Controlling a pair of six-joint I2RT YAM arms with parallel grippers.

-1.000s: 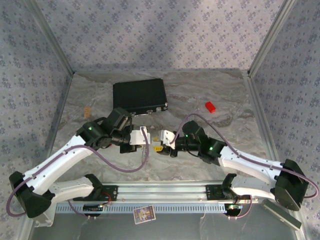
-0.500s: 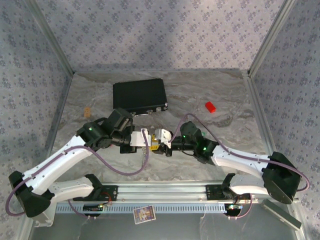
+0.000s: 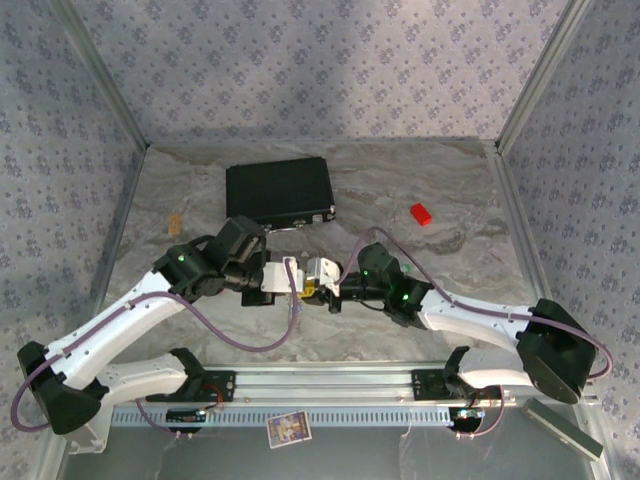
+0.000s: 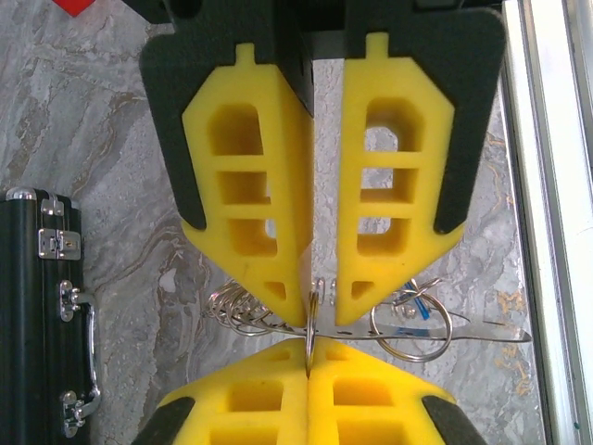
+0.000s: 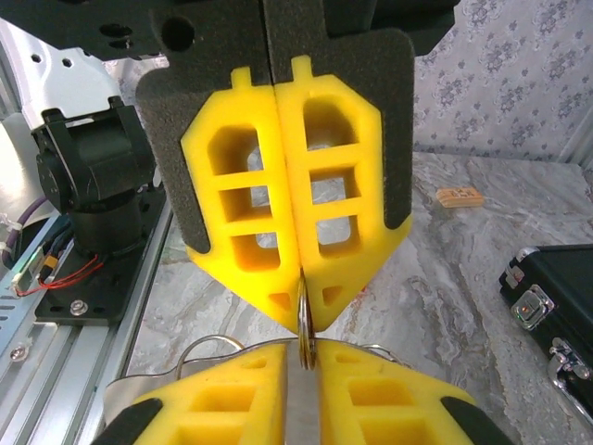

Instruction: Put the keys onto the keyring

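In the top view a small tan chip [image 3: 175,222] lies at the left of the marble-patterned table [image 3: 460,270]. Next comes a black hard-shell case with metal latches [image 3: 278,190], then a small red rectangular block [image 3: 421,213] further right. A printed card [image 3: 288,428] sits at the bottom rail; its print is too small to read. The two grippers meet tip to tip near the middle of the frame, hiding whatever lies between them.

In the left wrist view the right gripper [image 4: 322,298] reaches in from the top. Its yellow foam fingers stand a narrow gap apart, and I cannot tell whether they pinch anything. Just left of its tips bunches a thin metal chain [image 4: 236,311]. The left gripper [image 4: 309,357], cut off by the bottom edge, has its jaws pressed together on a thin metal ring [image 4: 309,326] seen edge-on. To the right, a round wire loop [image 4: 412,324] encloses a bright blue key head [image 4: 422,311] that is mostly hidden. The pale, see-through keyring strap [image 4: 486,332] runs on toward the right edge.
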